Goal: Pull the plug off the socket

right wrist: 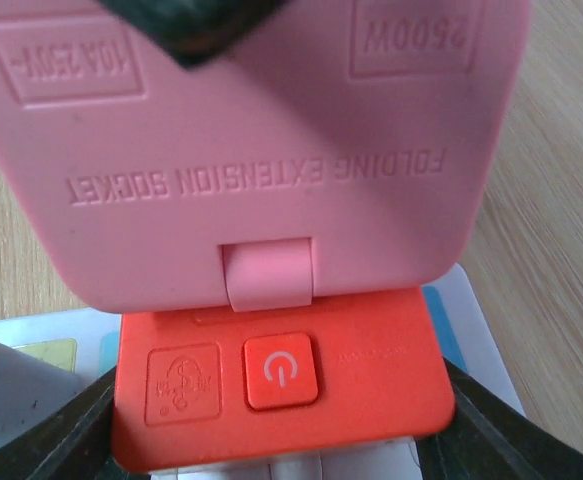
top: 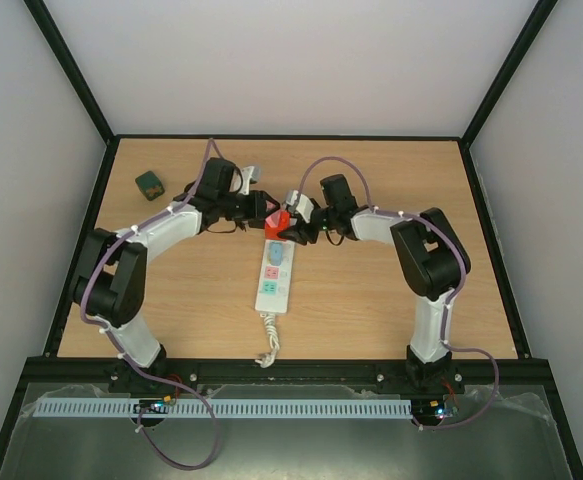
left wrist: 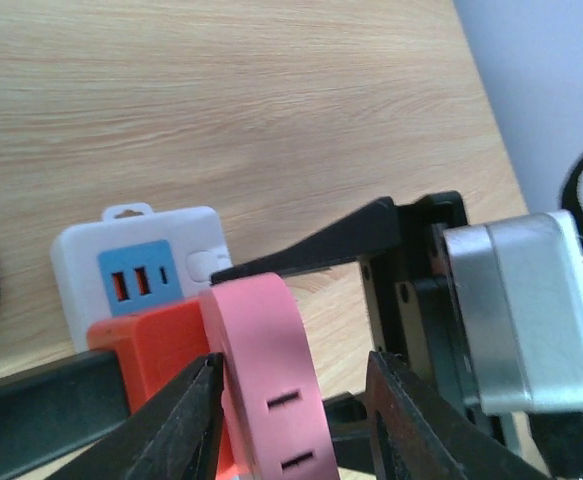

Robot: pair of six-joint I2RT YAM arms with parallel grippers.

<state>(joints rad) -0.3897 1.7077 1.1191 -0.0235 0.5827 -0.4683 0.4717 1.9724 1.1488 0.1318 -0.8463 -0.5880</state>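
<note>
Socket: the socket (top: 274,275) lies flat in the middle of the table (top: 391,310), its length running from far edge to near edge, with its cord (top: 269,340) coiled toward the near edge.
Plug: the plug (top: 279,222) is an orange block seated on the socket's far end, with a pink flap (right wrist: 251,150) hinged up from it.
My right gripper: my right gripper (right wrist: 281,440) comes in from the right edge side, and its fingers press against both sides of the orange body, narrowed onto it.
My left gripper: my left gripper (left wrist: 296,400) reaches in from the left edge side and is partly spread around the pink flap, one finger against the plug and the other standing apart from it.
Elsewhere: a green block (top: 150,184) sits near the far left corner, well apart from the socket.
</note>
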